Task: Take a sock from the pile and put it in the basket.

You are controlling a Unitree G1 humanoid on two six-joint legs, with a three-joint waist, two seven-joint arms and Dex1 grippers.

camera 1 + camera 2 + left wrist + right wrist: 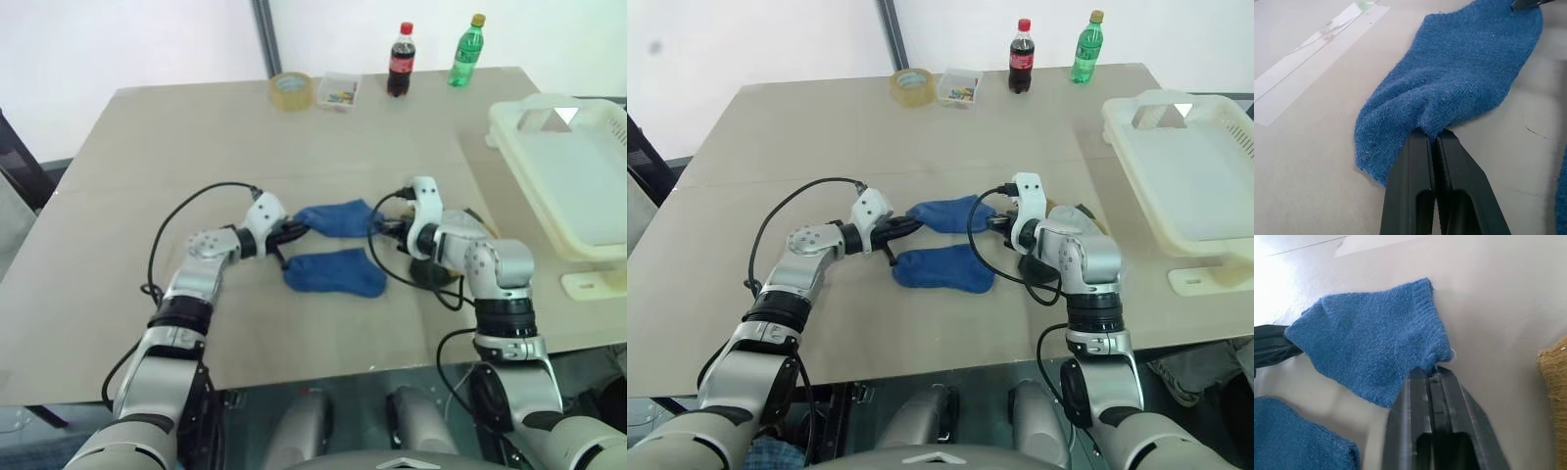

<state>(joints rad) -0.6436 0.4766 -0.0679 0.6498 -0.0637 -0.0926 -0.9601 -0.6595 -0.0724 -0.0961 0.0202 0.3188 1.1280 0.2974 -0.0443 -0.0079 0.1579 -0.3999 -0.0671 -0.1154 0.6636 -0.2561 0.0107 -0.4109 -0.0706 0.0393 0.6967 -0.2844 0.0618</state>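
Both claws clamped on one blue sock

The left gripper point(291, 231) and right gripper point(390, 227) pinch opposite ends of the sock point(338, 217) mid-table; its long axis spans between them, the basket point(549, 186) lying past the right arm at the table's right edge.

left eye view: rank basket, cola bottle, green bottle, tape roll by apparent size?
1. Cream-white rectangular plastic basket, largest.
2. Dark cola bottle with red cap and green plastic bottle: look alike, no ranking.
3. Clear tape roll, smallest.
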